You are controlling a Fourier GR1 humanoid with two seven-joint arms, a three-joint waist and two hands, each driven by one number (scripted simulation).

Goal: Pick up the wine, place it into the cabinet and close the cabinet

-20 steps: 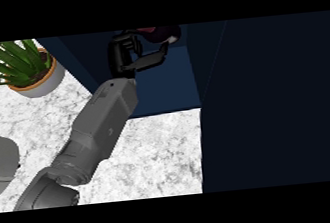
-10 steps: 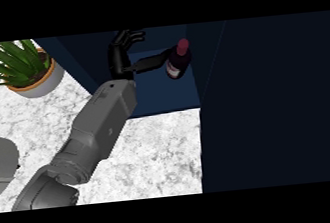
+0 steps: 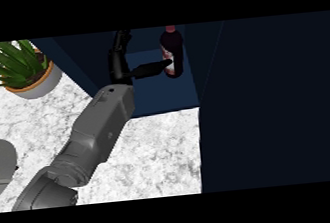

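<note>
A grey forearm rises from the lower left of the frame across the marbled tabletop (image 3: pixel 153 150) into the dark blue cabinet (image 3: pixel 158 91) at upper centre. The hand (image 3: pixel 122 62) is open, fingers straight, its thumb reaching right to touch the wine (image 3: pixel 171 47), which stands inside the cabinet just right of the hand. A potted plant (image 3: pixel 23 72) sits at upper left.
</note>
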